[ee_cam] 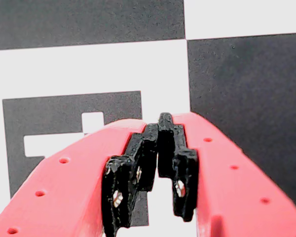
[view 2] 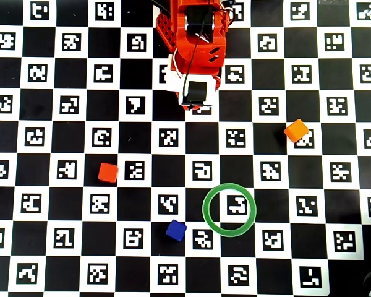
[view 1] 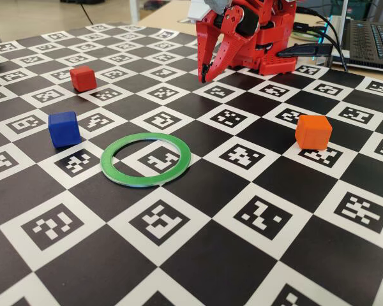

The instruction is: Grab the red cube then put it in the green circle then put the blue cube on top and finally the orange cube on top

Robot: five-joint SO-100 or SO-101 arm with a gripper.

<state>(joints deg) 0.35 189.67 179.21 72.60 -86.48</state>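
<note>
The pincer (view 1: 205,79), fingers pressed together and empty, hangs near the arm's base, well apart from the red cube (view 1: 83,78) on the bench (view 1: 198,210).

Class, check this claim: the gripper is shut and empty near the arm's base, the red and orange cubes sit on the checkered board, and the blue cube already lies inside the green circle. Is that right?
Not quite. The blue cube lies outside the green circle, just beside it, and the ring holds nothing, as the overhead view shows. The rest stands: the gripper is shut and empty, and the red cube and orange cube sit on the board.
</note>
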